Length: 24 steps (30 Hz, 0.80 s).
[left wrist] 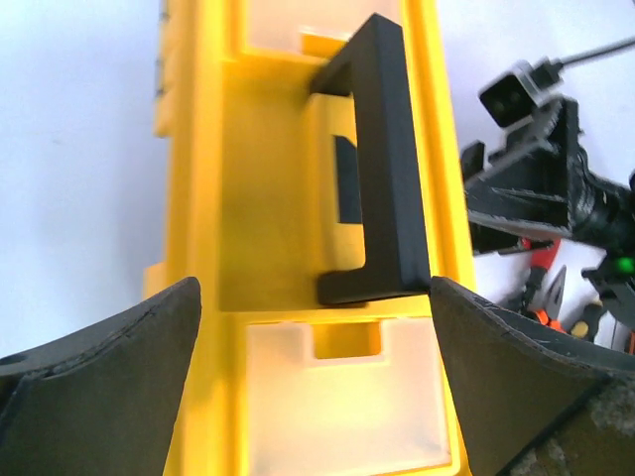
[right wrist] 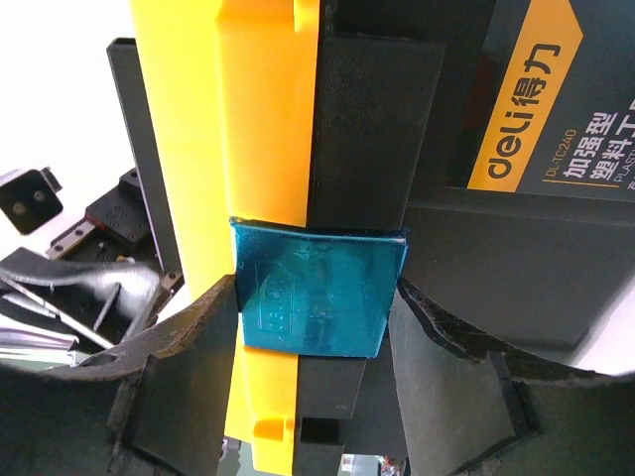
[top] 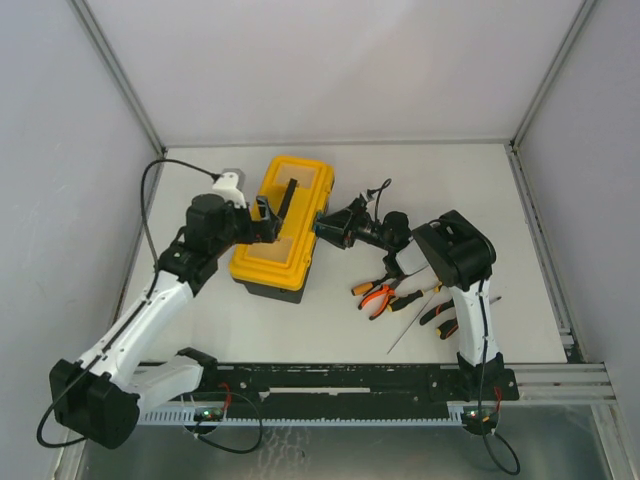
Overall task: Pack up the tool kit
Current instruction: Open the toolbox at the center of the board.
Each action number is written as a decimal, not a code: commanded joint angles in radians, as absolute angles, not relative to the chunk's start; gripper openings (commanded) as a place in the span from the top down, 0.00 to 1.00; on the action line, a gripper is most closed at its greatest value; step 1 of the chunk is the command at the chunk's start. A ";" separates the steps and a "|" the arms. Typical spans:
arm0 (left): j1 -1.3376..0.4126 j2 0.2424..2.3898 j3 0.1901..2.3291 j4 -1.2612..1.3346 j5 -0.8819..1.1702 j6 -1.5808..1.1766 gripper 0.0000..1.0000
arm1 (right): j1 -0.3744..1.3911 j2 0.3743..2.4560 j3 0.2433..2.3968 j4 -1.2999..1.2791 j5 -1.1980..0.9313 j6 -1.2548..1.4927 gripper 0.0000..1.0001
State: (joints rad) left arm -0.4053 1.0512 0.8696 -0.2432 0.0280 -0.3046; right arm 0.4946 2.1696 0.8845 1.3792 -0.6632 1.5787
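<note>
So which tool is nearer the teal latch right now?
Right. The right tool has the teal latch clamped between its fingers; the left tool hangs open over the yellow lid, by the black handle.

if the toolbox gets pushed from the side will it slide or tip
Probably slides rather than tips: the toolbox sits broad and flat on the table. Likely light, since the pliers and screwdrivers lie outside it. Its hard plastic shell should stay stiff, though the raised handle may swing.

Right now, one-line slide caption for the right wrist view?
Right gripper clamps the teal latch on the toolbox, yellow lid shut.
</note>
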 commanded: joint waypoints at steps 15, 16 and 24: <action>-0.221 1.249 1.058 -0.316 0.057 -0.309 0.16 | 0.505 2.146 0.903 1.496 -0.673 1.584 0.61; -0.220 1.284 1.084 -0.337 0.053 -0.297 0.22 | 0.505 2.143 0.902 1.496 -0.673 1.581 0.61; -0.220 1.441 1.151 -0.381 0.169 -0.237 0.41 | 0.506 2.147 0.902 1.497 -0.673 1.581 0.58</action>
